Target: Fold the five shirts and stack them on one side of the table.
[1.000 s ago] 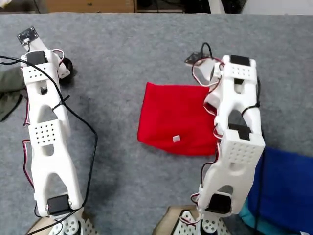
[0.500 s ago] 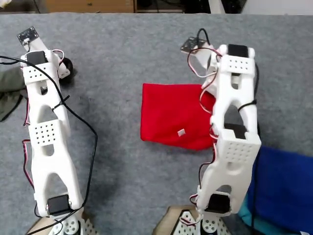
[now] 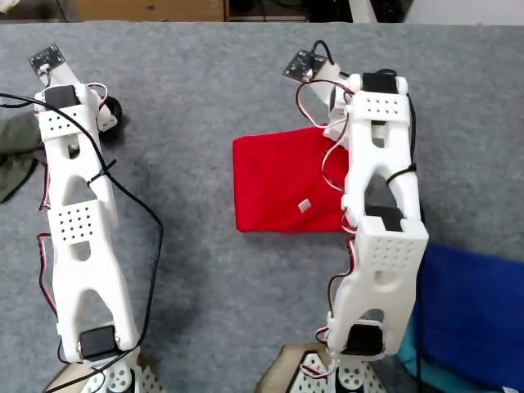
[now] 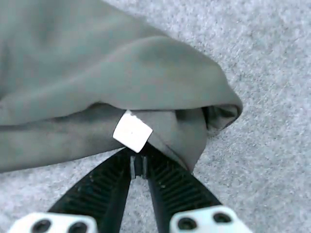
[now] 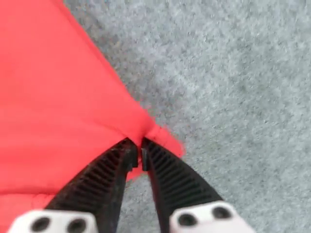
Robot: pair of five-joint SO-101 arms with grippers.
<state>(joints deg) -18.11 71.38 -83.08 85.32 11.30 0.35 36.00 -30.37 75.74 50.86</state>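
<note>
A red shirt (image 3: 282,184), folded to a small rectangle on the desk (image 3: 205,82), is gripped at its edge by the right end effector (image 5: 141,150), with jaws pinched narrow on the cloth. Far left of the red shirt, a crumpled grey-green shirt (image 4: 97,73) is held by the closed left end effector (image 4: 138,165). A blue shirt (image 3: 471,315) is heaped to the red shirt's right, so most of the folding is judged outstanding.

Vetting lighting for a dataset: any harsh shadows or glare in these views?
High view: even light on the table, no glare. Left wrist view: dark shadow in a fold of the grey shirt, its white tag bright. Right wrist view: red shirt evenly lit.
</note>
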